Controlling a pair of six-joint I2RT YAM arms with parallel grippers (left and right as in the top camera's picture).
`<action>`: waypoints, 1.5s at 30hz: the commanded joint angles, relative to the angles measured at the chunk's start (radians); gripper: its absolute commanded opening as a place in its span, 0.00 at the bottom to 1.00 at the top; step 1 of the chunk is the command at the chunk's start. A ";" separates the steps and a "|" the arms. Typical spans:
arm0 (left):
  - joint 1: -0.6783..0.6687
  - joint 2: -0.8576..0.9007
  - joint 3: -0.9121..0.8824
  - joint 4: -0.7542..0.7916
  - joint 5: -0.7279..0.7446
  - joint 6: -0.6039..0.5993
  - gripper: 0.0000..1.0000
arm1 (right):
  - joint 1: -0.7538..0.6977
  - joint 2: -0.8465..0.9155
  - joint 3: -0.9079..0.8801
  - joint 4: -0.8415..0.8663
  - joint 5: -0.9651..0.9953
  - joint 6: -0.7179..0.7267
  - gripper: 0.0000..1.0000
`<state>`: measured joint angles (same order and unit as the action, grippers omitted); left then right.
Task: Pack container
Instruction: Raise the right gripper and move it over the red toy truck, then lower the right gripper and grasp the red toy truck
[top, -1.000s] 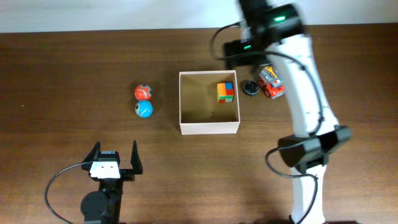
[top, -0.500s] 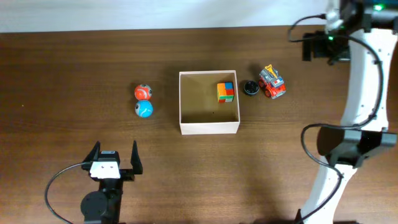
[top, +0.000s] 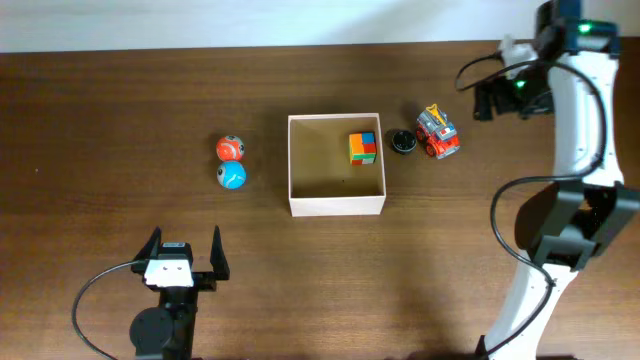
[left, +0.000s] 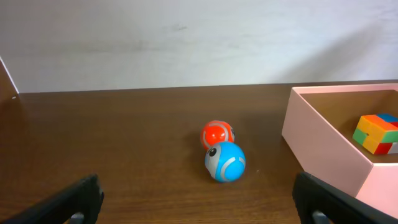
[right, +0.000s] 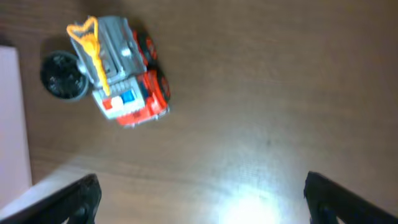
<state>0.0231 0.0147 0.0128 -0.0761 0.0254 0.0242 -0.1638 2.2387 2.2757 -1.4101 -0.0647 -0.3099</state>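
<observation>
The container (top: 336, 205) is a square white-walled box with a tan floor at mid table; it also shows in the left wrist view (left: 323, 146). A multicoloured cube (top: 363, 146) lies inside it (left: 376, 132). A red toy truck (top: 438, 132) and a black disc (top: 403, 142) lie just right of the box, both seen in the right wrist view, the truck (right: 121, 78) and the disc (right: 62, 76). An orange ball (top: 230, 148) and a blue ball (top: 231, 175) lie left of the box. My right gripper (top: 490, 98) is open, empty, right of the truck. My left gripper (top: 184, 250) is open near the front edge.
The white wall runs along the table's far edge (top: 200, 25). The right arm's base and cable (top: 560, 240) stand at the right side. The left arm's base (top: 160, 325) sits at the front left.
The right arm swung from above the box's far right corner out to the right, then came back slightly left and down toward the truck. The left arm and the toys stayed still.
</observation>
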 joint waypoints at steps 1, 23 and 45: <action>0.006 -0.009 -0.004 -0.005 -0.004 0.015 0.99 | 0.050 -0.007 -0.080 0.076 0.047 -0.104 0.99; 0.006 -0.009 -0.004 -0.005 -0.004 0.015 0.99 | 0.145 0.045 -0.296 0.343 -0.014 -0.157 0.99; 0.006 -0.009 -0.004 -0.005 -0.004 0.015 0.99 | 0.147 0.079 -0.280 0.360 -0.003 -0.125 0.44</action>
<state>0.0231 0.0147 0.0128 -0.0761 0.0254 0.0242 -0.0189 2.3165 1.9873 -1.0519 -0.0544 -0.4614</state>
